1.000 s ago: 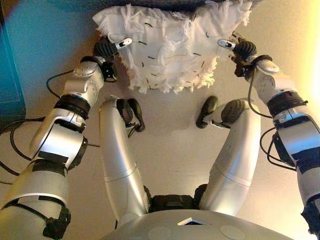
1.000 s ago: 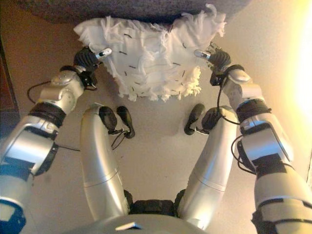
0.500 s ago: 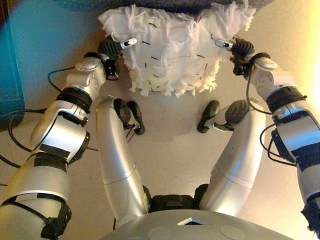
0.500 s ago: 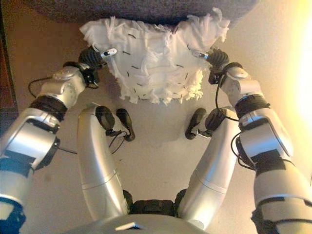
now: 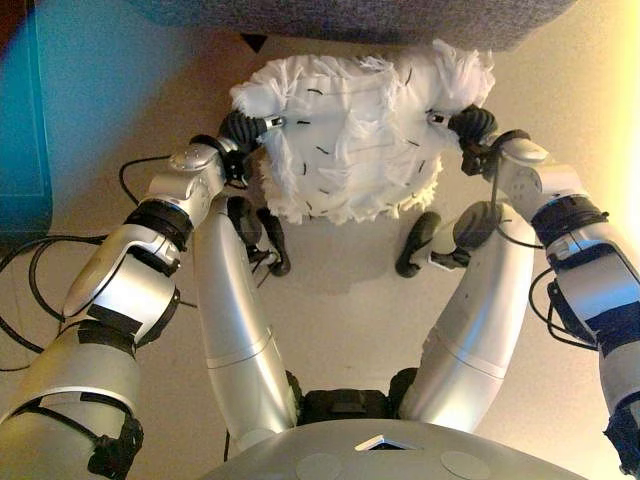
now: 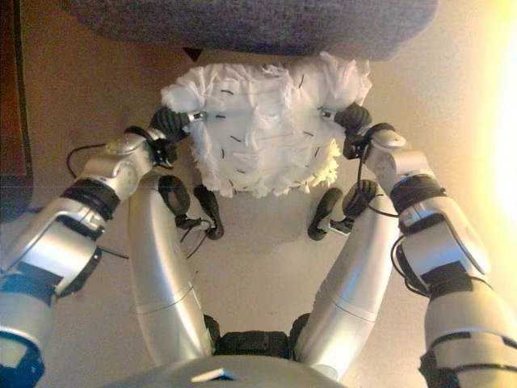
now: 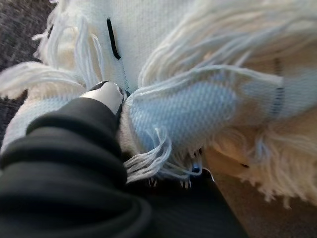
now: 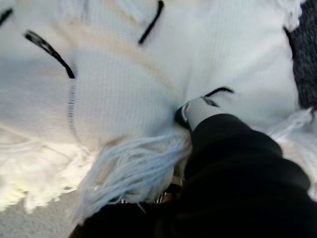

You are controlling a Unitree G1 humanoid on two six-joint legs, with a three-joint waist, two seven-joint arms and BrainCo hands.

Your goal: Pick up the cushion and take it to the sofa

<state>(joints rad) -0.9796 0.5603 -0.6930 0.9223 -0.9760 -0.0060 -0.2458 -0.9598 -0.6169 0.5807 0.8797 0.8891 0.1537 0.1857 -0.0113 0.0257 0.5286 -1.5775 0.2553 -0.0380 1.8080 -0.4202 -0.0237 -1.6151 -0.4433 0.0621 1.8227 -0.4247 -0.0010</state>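
Beige floor fills most of the head views, with the dark grey edge of the sofa running across the far side.

Just short of that edge and still standing on the floor is the cushion, white and shaggy with fringe and short black stitches. It rests between the two hands rather than hanging from them, which suits a grasp not yet followed by a lift.

On the cushion's left side, the left hand is pressed into the fabric; its wrist view shows a silver thumb lying on the weave with the dark cover behind it (the fingers are buried in fringe underneath), so it reads as pinched on the cushion. On the other side the right hand mirrors it, thumb on top of the cloth and the rest hidden below, likewise clamped on the cushion.

Judging by how the cushion still rests on the floor, the carry is yet to start, with the lift to come first.
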